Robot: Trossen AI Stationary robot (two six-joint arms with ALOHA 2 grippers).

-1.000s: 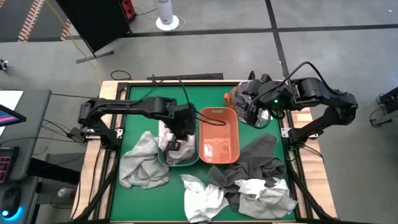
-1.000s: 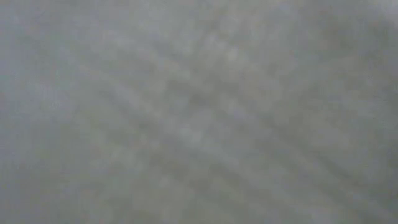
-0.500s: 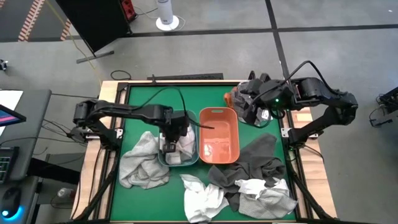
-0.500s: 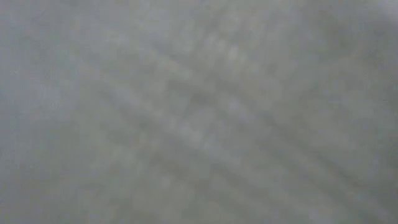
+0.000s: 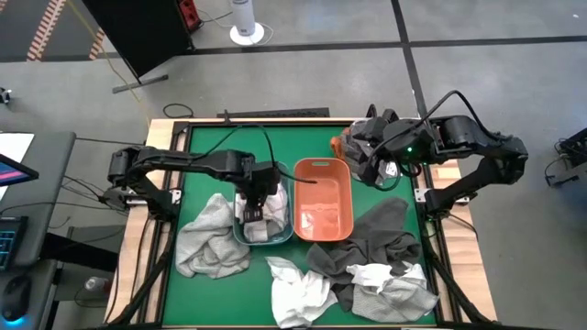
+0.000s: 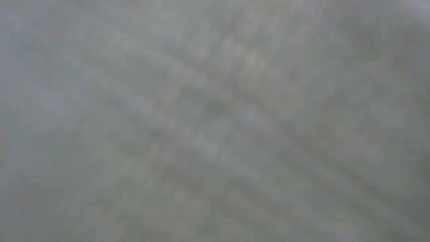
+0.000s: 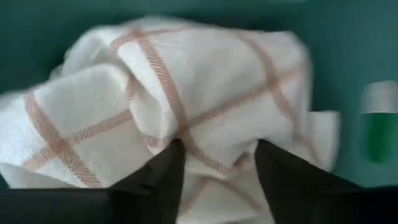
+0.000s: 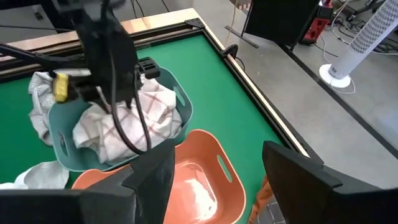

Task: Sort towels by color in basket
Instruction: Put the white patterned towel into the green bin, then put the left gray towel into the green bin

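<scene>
Green table (image 5: pixel 202 174), white rust-checked towel (image 7: pixel 186 106) crumpled in teal basket (image 8: pixel 62 146)

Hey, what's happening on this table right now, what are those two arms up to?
The left gripper is down in the teal basket, its fingers apart right over a white checked towel lying inside. The orange basket beside it looks empty. The right gripper waits open near the table's far right corner. More towels lie loose on the green table: a light grey towel by the teal basket, a dark grey towel and white towels along the near side.
</scene>
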